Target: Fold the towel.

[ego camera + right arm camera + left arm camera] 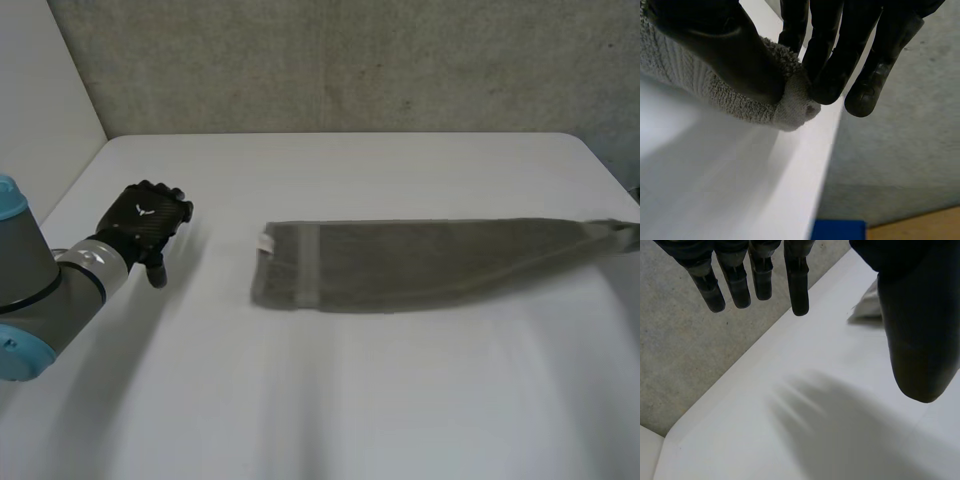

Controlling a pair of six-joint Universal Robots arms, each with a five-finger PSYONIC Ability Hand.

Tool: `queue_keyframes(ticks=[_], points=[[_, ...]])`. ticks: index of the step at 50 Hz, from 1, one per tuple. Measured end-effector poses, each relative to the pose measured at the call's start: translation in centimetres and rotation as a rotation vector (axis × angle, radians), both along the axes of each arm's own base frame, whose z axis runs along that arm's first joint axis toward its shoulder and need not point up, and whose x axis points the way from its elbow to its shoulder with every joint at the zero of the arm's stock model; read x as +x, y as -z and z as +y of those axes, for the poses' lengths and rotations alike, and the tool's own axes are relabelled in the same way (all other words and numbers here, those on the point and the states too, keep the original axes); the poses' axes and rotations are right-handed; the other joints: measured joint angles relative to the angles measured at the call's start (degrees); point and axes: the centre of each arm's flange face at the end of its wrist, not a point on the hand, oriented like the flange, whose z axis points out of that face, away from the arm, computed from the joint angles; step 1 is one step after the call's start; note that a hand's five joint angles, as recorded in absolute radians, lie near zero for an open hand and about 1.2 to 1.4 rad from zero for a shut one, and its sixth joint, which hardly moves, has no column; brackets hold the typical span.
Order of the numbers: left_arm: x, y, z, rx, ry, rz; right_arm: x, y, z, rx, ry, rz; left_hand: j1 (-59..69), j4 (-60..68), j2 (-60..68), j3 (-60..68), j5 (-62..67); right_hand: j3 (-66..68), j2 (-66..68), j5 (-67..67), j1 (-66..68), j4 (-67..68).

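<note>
Since the near half of the bench lies bare, there is room on it for a fold. At the near left the left arm reaches in, and the left hand hovers above the bench with its fingers straight and apart from the thumb, holding nothing. It is to the left of the towel and apart from it.

The towel, grey-brown, lies across the middle of the bench. Its broad left end is flat, with a pale stripe and a small white label at the far left corner. Towards the right it narrows to a bunched tip at the bench's right edge. There the right hand has it, thumb and fingers clamped on the gathered end of the cloth. Whether that tip is lifted clear of the bench or rests on it I can't quite tell.

The step in hand looks like drawing the towel out along the bench before the first fold, so the job is barely begun. To do it well, the right hand's pinch wants to hold firm. The left hand should come down on the left end, at a corner beside the label. Then the narrowed right half can be spread to full width before either end is carried over. Otherwise the fold would go in crooked.

Beyond the far edge stands a rough grey wall.
</note>
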Motion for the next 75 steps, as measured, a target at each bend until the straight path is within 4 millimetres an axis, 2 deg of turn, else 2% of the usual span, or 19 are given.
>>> queue_keyframes(ticks=[4, 7, 10, 11, 15, 18, 22, 25, 27, 29, 32, 34, 36, 41, 49, 56, 65, 71, 75], points=[[0.1, -0.2, 0.0, 0.002, -0.004, 0.013, 1.0, -2.3, -0.2, -0.012, -0.033, 0.029, 0.0, 0.0, 0.0, 0.0, 0.0, 0.2, 0.0, 0.0, 0.0, 0.0], [0.1, -0.3, 0.1, 0.001, -0.006, 0.020, 4.1, -4.2, 0.2, -0.027, -0.099, 0.018, 0.0, 0.0, 0.0, 0.0, 0.0, 0.3, 0.0, 0.0, 0.0, 0.0], [0.1, -0.5, 0.3, 0.001, -0.005, 0.025, 9.9, -5.7, 1.8, -0.047, -0.221, -0.018, 0.0, 0.0, 0.0, 0.0, 0.0, 0.5, 0.6, 0.0, 0.1, 0.0], [0.0, -0.5, 0.3, 0.001, -0.005, 0.025, 10.8, -5.9, 2.1, -0.050, -0.242, -0.024, 0.0, 0.0, 0.0, 0.0, 0.0, 0.5, 0.6, 0.0, 0.1, 0.0], [0.0, -0.6, 0.6, -0.001, -0.001, 0.029, 19.3, -6.7, 6.1, -0.070, -0.429, -0.065, 0.0, 0.0, 0.0, 0.0, 0.0, 0.5, 0.6, 0.0, 0.1, 0.0], [-0.1, -0.7, 0.7, -0.003, 0.001, 0.030, 25.1, -6.1, 9.7, -0.077, -0.554, -0.075, 0.0, 0.0, 0.0, 0.0, 0.0, 0.5, 0.6, 0.0, 0.2, 0.0], [-0.1, -0.8, 0.9, -0.005, 0.003, 0.030, 30.7, -4.4, 14.2, -0.077, -0.682, -0.075, 0.0, 0.0, 0.0, 0.0, 0.0, 0.5, 0.6, 0.0, 0.2, 0.0], [-0.1, -0.8, 0.9, -0.006, 0.004, 0.030, 33.9, -2.2, 17.1, -0.054, -0.762, -0.064, 0.0, 0.0, 0.0, 0.0, 0.0, 0.5, 0.6, 0.0, 0.2, 0.0], [-0.1, -0.8, 0.9, -0.006, 0.004, 0.031, 34.8, -1.2, 18.0, -0.041, -0.785, -0.058, 0.0, 0.0, 0.0, 0.0, 0.0, -1.3, -0.9, -1.1, -1.4, -1.1], [-0.1, -0.8, 1.0, -0.005, 0.004, 0.032, 36.1, 0.8, 19.4, -0.007, -0.820, -0.041, 0.0, 0.0, 0.0, 0.0, 0.0, -16.4, -15.2, -16.6, -16.1, -16.4], [-0.1, -0.8, 1.0, -0.002, 0.004, 0.034, 36.6, 2.1, 19.9, 0.020, -0.830, -0.029, 0.0, 0.0, 0.0, 0.0, 0.0, -28.7, -26.5, -29.4, -28.1, -28.5], [-0.1, -0.8, 1.0, 0.001, 0.003, 0.040, 36.5, 3.1, 19.8, 0.048, -0.815, -0.017, 0.0, 0.0, 0.0, 0.0, 0.0, -52.4, -50.7, -53.5, -51.7, -51.2], [-0.2, -0.8, 1.0, 0.002, 0.003, 0.043, 36.1, 3.3, 19.4, 0.060, -0.796, -0.013, 0.0, 0.0, 0.0, 0.0, 0.0, -60.4, -58.7, -62.1, -59.2, -60.3], [-0.2, -0.8, 1.1, 0.005, 0.003, 0.048, 34.1, 1.9, 17.7, 0.060, -0.722, -0.032, 0.0, 0.0, 0.0, 0.0, 0.0, -62.7, -60.0, -62.7, -61.4, -62.1], [-1.0, -1.2, 1.7, 0.001, 0.031, 0.067, 28.7, -1.1, 15.6, 0.074, -0.612, -0.123, 0.0, 0.0, 0.0, 0.0, 0.0, -62.7, -60.0, -62.7, -61.4, -62.1], [-4.5, -3.1, 4.2, 0.004, 0.146, 0.173, 24.6, -0.8, 15.8, 0.110, -0.569, -0.168, 0.0, 0.0, 0.0, 0.0, 0.0, -62.7, -60.0, -62.7, -61.4, -62.1], [-10.1, -5.6, 6.9, 0.029, 0.305, 0.340, 22.3, 0.8, 16.2, 0.136, -0.521, -0.169, 0.0, 0.0, 0.0, 0.0, 0.0, -62.7, -60.0, -62.7, -61.4, -62.1], [-13.9, -5.3, 7.6, 0.064, 0.388, 0.390, 21.9, 1.8, 16.2, 0.139, -0.509, -0.167, 0.0, 0.0, 0.0, 0.0, 0.1, -62.7, -60.0, -62.7, -61.4, -62.1], [-16.0, -4.1, 7.5, 0.092, 0.422, 0.387, 21.9, 2.2, 16.0, 0.130, -0.509, -0.168, 0.0, 0.0, 0.0, 0.0, 0.2, -62.7, -60.0, -62.7, -61.4, -62.1]])
